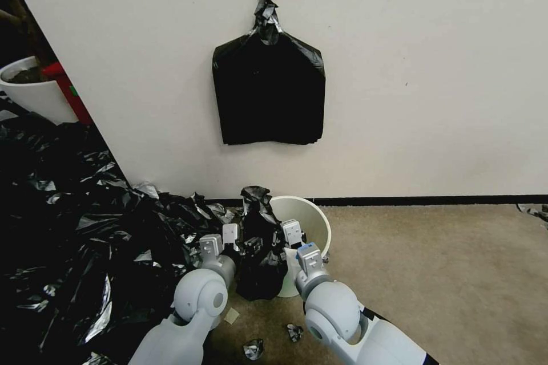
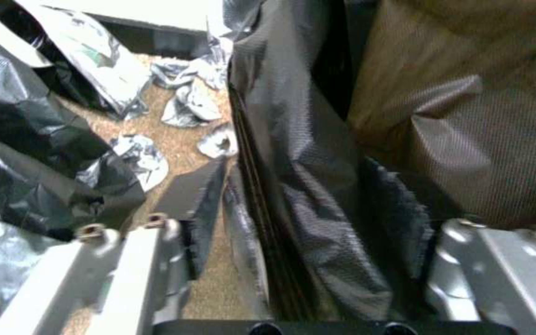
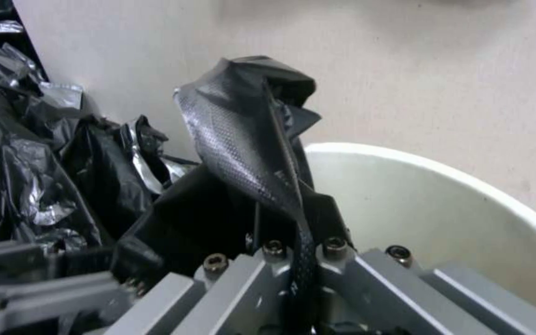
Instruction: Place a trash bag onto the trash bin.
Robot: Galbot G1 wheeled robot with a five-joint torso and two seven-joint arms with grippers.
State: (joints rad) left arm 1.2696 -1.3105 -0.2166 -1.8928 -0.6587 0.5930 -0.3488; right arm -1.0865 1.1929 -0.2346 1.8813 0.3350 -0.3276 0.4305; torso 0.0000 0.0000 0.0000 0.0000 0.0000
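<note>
Right gripper [image 3: 296,279] pinches the trash bag [image 1: 260,251] film between closed jaws, left gripper [image 2: 293,279] jaws spread around it beside the trash bin [image 1: 314,222]; light, limp, slippery, so probably best grabbed at the edge.

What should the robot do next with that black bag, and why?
Probably pull the two grippers apart to open the trash bag. The right gripper pinches one strip, the left gripper straddles the film, and it hangs bunched over the trash bin rim.
</note>
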